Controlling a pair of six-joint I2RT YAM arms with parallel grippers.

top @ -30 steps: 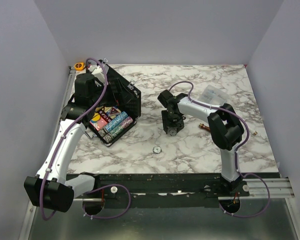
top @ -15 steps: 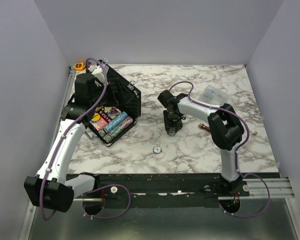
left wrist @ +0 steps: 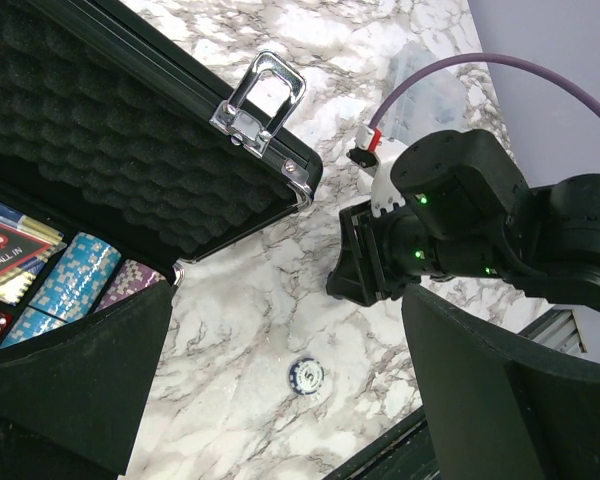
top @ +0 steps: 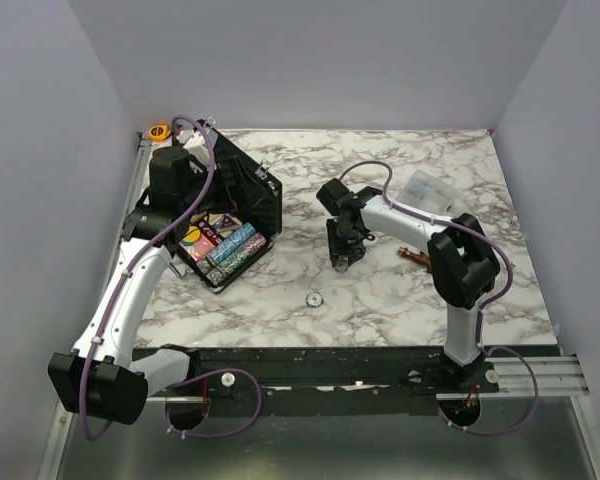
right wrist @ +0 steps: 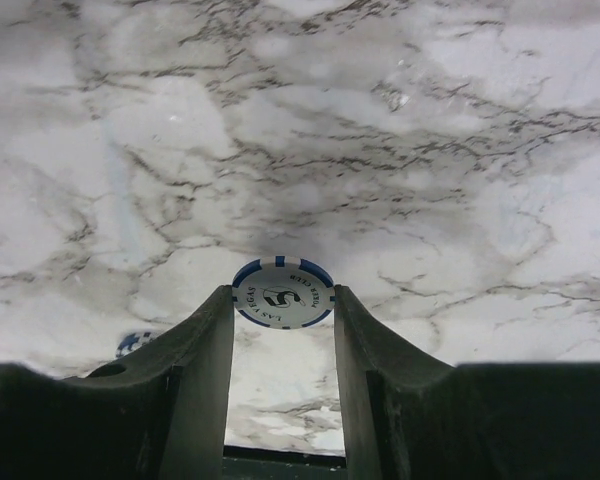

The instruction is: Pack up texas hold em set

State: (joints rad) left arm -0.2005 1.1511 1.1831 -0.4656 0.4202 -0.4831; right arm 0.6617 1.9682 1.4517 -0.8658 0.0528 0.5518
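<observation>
Looking from above, the open black case [top: 242, 205] sits at the left of the worktop [top: 400, 290], with a loose chip [top: 313, 299] lying nearer the front edge. Left wrist: the left fingers [left wrist: 80, 390] are spread wide and hold nothing, high above the chip rows [left wrist: 75, 285]. Right wrist: the right fingers [right wrist: 208, 350] pinch a blue-white chip [right wrist: 282, 293] by its edges.

- Top view: fixed, high behind the arms, facing down and forward. It stands far off and takes in the whole table [top: 400, 160].
- Left wrist view: over the open case [left wrist: 110, 170], facing across the table to the right arm [left wrist: 480, 220]. The left fingers [left wrist: 500, 400] frame the lower corners.
- Right wrist view: very near the tabletop, looking down between the right fingers [right wrist: 195, 380], with the held chip [right wrist: 282, 292] centred.
- Shared by top and left wrist views: case, right arm, loose chip [top: 313, 298].
</observation>
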